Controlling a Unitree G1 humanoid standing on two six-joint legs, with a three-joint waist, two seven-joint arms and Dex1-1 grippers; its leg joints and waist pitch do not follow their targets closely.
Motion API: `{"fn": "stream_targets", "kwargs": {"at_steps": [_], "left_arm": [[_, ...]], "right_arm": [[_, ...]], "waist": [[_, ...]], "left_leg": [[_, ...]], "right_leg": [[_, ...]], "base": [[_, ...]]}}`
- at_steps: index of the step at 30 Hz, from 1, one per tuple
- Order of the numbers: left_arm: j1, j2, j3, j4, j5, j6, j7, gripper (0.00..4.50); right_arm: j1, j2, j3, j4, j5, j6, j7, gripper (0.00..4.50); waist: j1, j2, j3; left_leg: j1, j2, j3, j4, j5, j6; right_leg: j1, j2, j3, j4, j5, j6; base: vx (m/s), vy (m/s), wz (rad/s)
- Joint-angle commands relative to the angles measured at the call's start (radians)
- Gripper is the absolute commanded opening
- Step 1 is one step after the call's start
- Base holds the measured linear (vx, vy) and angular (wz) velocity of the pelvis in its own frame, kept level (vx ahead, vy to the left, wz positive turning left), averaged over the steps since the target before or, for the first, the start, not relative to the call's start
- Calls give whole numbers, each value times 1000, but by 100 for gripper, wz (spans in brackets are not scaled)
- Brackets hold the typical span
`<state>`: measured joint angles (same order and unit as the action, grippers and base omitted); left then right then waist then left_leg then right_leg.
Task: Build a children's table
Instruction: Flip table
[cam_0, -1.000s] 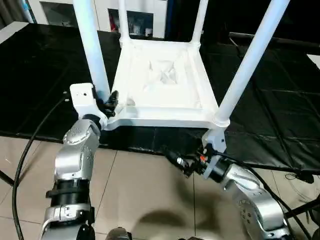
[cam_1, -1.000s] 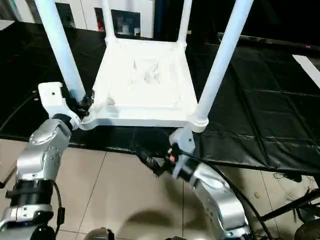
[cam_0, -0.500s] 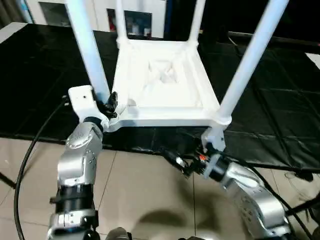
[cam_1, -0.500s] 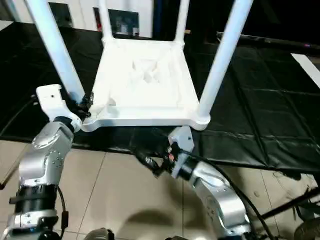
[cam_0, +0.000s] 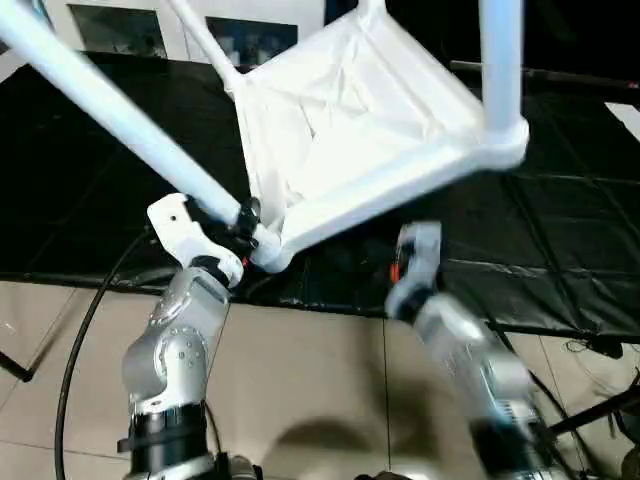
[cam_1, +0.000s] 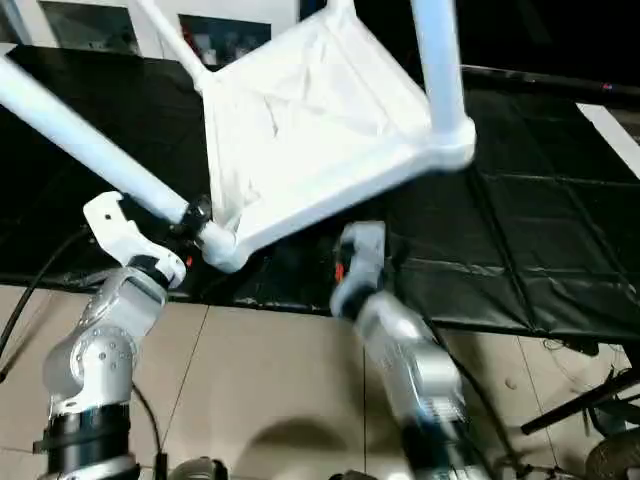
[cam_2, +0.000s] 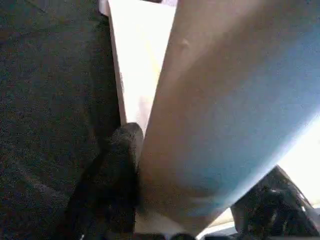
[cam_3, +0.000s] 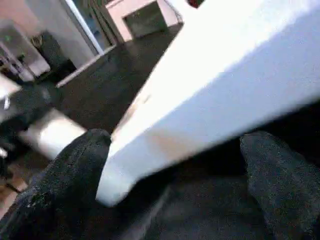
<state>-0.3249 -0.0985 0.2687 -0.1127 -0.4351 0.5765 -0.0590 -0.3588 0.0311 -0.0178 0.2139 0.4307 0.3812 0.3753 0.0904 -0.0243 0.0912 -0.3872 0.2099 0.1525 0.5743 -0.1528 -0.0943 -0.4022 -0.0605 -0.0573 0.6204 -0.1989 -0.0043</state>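
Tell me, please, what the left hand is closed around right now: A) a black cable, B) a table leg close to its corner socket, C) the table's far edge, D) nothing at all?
B: the left hand has its black fingers on either side of a white table leg, just above the corner socket of the tilted table top.

A black mat (cam_0: 90, 170) covers the work table before a white cabinet (cam_0: 180, 15).

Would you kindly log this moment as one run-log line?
table: tilted, legs fitted | left gripper: shut on near-left leg at its socket | right gripper: open under top's edge | mat: black
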Motion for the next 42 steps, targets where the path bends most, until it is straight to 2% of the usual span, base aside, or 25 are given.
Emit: {"fn": "stream_targets", "kwargs": {"at_steps": [1,4,5,7,8,10,14,15,17,28,31,34,36,37,38,42], "left_arm": [[25,-30,-26,13,-56,37,-11,222],[25,-25,-25,1,-70,51,-4,222],[27,-26,-23,-7,-71,60,-4,222],[28,-27,-22,-10,-70,63,-4,222],[31,-28,-23,-16,-68,68,-5,222],[36,-28,-25,-21,-68,73,-6,222],[43,-28,-32,-29,-70,87,-9,222],[43,-28,-32,-29,-70,87,-9,222],[45,-33,-36,-33,-70,93,-9,222],[52,-36,-43,-43,-70,115,-13,222],[53,-37,-43,-45,-70,119,-14,222],[52,-37,-41,-46,-69,122,-14,222],[52,-37,-40,-46,-69,122,-13,222],[53,-38,-39,-46,-69,123,-12,222],[53,-38,-39,-46,-69,123,-12,222],[53,-35,-41,-44,-67,126,-15,222]], "right_arm": [[-20,4,-26,34,0,-24,-20,450],[-70,31,-66,106,11,-53,-54,450],[-104,51,-99,151,25,-71,-78,450],[-116,56,-110,166,30,-78,-85,450],[-158,78,-162,217,71,-109,-114,450],[-198,98,-211,251,127,-141,-106,450],[-268,123,-293,313,219,-165,-70,450],[-268,123,-293,313,219,-165,-70,431],[-303,121,-328,357,246,-156,-51,412],[-397,106,-385,508,282,-181,0,312],[-404,107,-393,523,284,-187,4,285],[-408,106,-397,533,278,-192,8,272],[-411,105,-400,539,276,-196,11,245],[-412,105,-401,540,275,-198,12,237],[-412,105,-401,540,275,-198,12,233],[-413,101,-407,539,275,-213,15,205]], "waist": [[-4,-10,-69],[-6,-12,-71],[-7,-11,-70],[-7,-10,-69],[-6,-10,-68],[-6,-9,-70],[-6,-8,-73],[-5,-8,-73],[-6,-9,-74],[-5,-8,-74],[-3,-6,-75],[-4,-8,-75],[-3,-8,-75],[-4,-1,-73],[-5,-3,-73],[-4,0,-73]], "left_leg": [[9,11,11,-56,-145,22],[8,10,12,-55,-125,28],[10,10,14,-55,-137,31],[12,10,14,-56,-146,31],[12,11,16,-56,-148,30],[14,11,16,-56,-153,31],[12,11,17,-53,-116,49],[12,11,17,-53,-111,51],[10,9,18,-51,-101,57],[12,11,21,-49,-97,67],[12,11,21,-49,-87,73],[12,11,22,-48,-89,75],[12,11,23,-48,-89,77],[12,11,22,-48,-91,76],[12,11,23,-48,-93,76],[13,11,23,-48,-101,74]], "right_leg": [[47,-59,44,-72,-97,-129],[49,-58,43,-67,-63,-140],[47,-61,44,-68,-80,-143],[46,-60,43,-71,-101,-141],[45,-61,45,-71,-106,-137],[45,-61,45,-70,-107,-136],[48,-57,44,-60,-22,-150],[49,-57,44,-60,-17,-151],[51,-57,43,-59,-9,-159],[50,-58,43,-59,-18,-180],[49,-57,43,-56,0,-184],[50,-57,44,-56,-7,-188],[49,-57,44,-57,-7,-188],[47,-57,44,-58,-7,-189],[48,-56,45,-58,-7,-188],[47,-55,45,-57,-7,-190]], "base": [[0,0,0],[0,0,0],[0,0,0],[0,0,0],[0,0,0],[0,0,0],[0,0,0],[0,0,0],[0,0,0],[0,0,0],[0,0,0],[0,0,0],[0,0,0],[0,0,0],[0,0,0],[0,0,0]]}}
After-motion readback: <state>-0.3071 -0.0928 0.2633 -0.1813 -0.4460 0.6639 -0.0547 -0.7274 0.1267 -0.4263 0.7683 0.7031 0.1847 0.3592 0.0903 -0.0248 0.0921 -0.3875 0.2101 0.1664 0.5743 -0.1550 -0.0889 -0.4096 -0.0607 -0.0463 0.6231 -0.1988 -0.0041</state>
